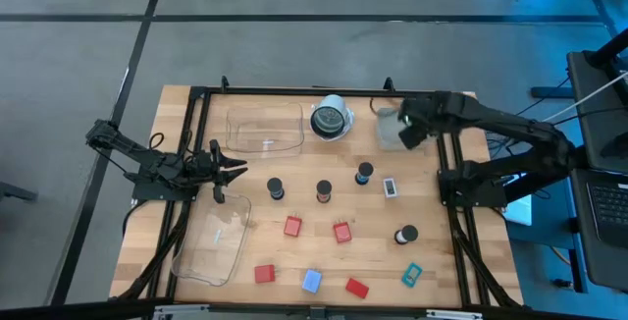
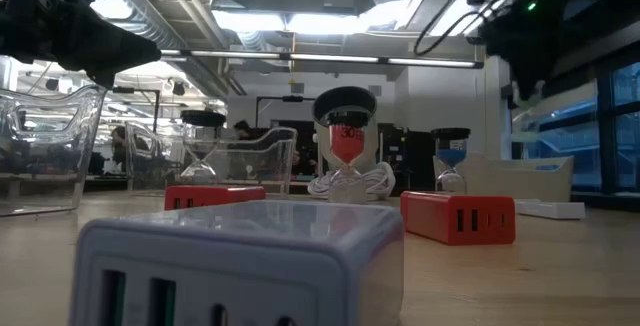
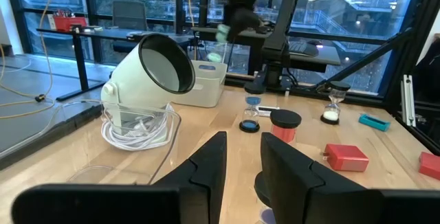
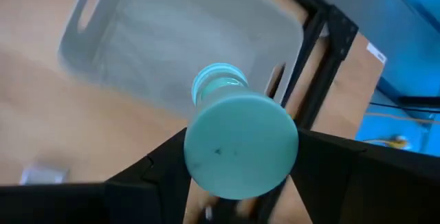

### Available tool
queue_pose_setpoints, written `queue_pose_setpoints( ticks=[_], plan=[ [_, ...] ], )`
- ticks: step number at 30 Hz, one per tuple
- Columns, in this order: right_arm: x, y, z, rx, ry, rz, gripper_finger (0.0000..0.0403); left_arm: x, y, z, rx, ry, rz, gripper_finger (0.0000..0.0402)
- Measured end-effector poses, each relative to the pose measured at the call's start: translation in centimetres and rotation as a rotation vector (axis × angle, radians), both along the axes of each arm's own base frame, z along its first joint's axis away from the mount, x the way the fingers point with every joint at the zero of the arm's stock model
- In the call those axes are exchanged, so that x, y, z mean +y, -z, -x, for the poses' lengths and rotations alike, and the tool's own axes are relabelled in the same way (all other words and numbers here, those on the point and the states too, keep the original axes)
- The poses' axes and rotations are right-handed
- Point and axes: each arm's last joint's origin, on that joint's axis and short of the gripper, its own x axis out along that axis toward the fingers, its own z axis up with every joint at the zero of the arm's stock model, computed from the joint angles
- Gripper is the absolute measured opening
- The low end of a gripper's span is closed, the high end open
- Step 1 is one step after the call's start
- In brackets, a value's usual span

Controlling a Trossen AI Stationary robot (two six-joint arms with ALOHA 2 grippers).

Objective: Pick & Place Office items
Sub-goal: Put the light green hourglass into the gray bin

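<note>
Teal plastic fills the right wrist view: a small hourglass with round teal end caps is clamped between the fingers of the right hand, which is held above the table's far right corner, at about one o'clock from the table's middle, over a pale tray. In the high view the left hand is seen at nine o'clock near the left edge, its fingers nearly together and holding nothing, just beyond the far end of a clear tray lying at eight o'clock; a second clear tray lies at eleven o'clock beside a round white-rimmed object at twelve. The remaining office items are spread over the middle and near half of the table: dark-capped hourglasses across the centre row, one more at four o'clock, red blocks nearer the front, a pale-blue block at six o'clock, a teal block at five o'clock and a small white block at three. In the low view a red-sand hourglass stands upright behind a red block.
</note>
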Motion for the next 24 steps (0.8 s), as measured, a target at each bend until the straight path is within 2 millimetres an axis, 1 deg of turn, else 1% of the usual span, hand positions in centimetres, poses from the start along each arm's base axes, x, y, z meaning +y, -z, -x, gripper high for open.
queue_pose_setpoints(
  ticks=[4, 8, 12, 15, 18, 24],
  plan=[
    [-3.1, 0.9, -0.6, -0.062, 0.047, 0.007, 0.0204, 0.0, 0.0, 0.0, 0.000, 0.000, 0.000, 0.0086],
    [-5.8, 2.6, -0.9, -0.004, 0.083, -0.032, 0.0204, 0.0, 0.0, 0.0, 0.000, 0.000, 0.000, 0.0086],
    [-7.8, 4.6, -1.1, 0.080, 0.115, -0.098, 0.0205, 0.0, 0.0, 0.0, 0.000, 0.000, 0.000, 0.0086],
    [-8.7, 5.8, -1.3, 0.117, 0.118, -0.144, 0.0206, 0.0, 0.0, 0.0, 0.000, 0.000, 0.000, 0.0086],
    [-9.3, 6.6, -1.6, 0.137, 0.106, -0.159, 0.0206, 0.0, 0.0, 0.0, 0.000, 0.000, 0.000, 0.0086],
    [-9.8, 6.9, -2.1, 0.109, 0.072, -0.135, 0.0207, 0.0, 0.0, 0.0, 0.000, 0.000, 0.000, 0.0086]
  ],
)
